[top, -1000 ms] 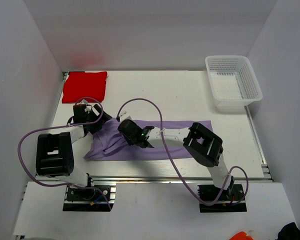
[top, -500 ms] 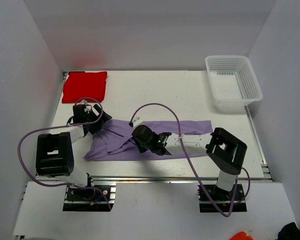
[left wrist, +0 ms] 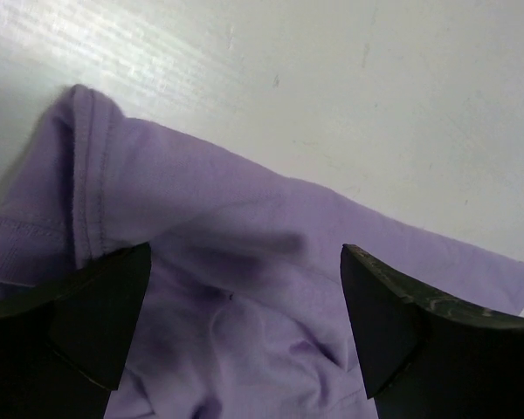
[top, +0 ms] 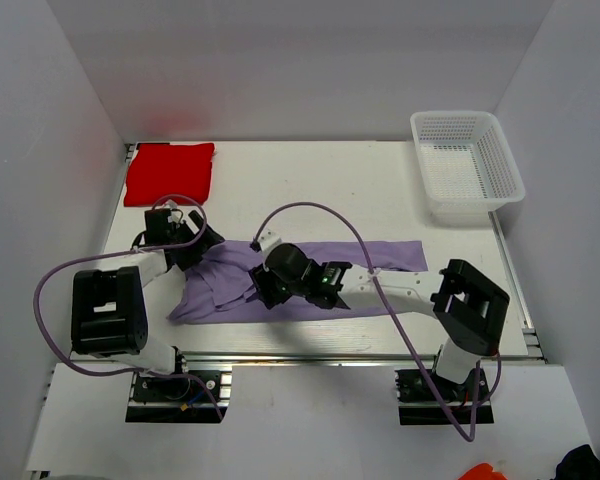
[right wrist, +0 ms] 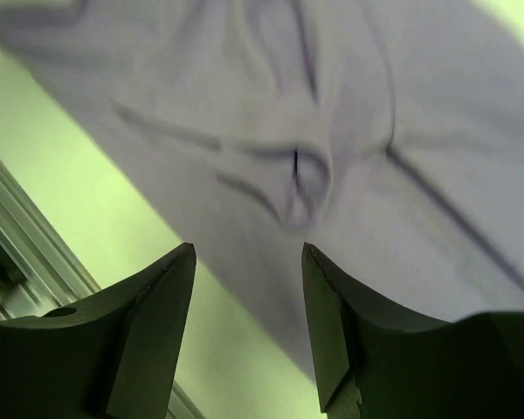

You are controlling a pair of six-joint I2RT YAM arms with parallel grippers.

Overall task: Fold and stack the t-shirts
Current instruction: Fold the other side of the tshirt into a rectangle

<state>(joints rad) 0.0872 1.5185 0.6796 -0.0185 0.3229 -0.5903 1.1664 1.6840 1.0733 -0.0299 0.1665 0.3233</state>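
The lavender t-shirt point(top: 380, 255) lies crumpled along the near half of the table, bunched at its left end. A red t-shirt point(top: 168, 172), folded into a rectangle, sits at the back left corner. My left gripper point(top: 202, 248) hovers over the bunched left end, wide open, with lavender cloth point(left wrist: 244, 192) under it and nothing gripped point(left wrist: 244, 262). Over the shirt's near edge, left of the middle, my right gripper point(top: 264, 294) is open point(right wrist: 249, 253). Wrinkled lavender cloth point(right wrist: 349, 113) lies beyond its fingertips, not held.
A white mesh basket point(top: 465, 165) stands at the back right corner. A metal rail point(top: 360, 357) runs along the table's near edge and shows in the right wrist view point(right wrist: 26, 262). White walls close in the left, back and right sides.
My right gripper has gone from shut to open and let go of the lavender cloth. Its elbow swung right while the hand stayed near the shirt's left half. The left arm has not moved.
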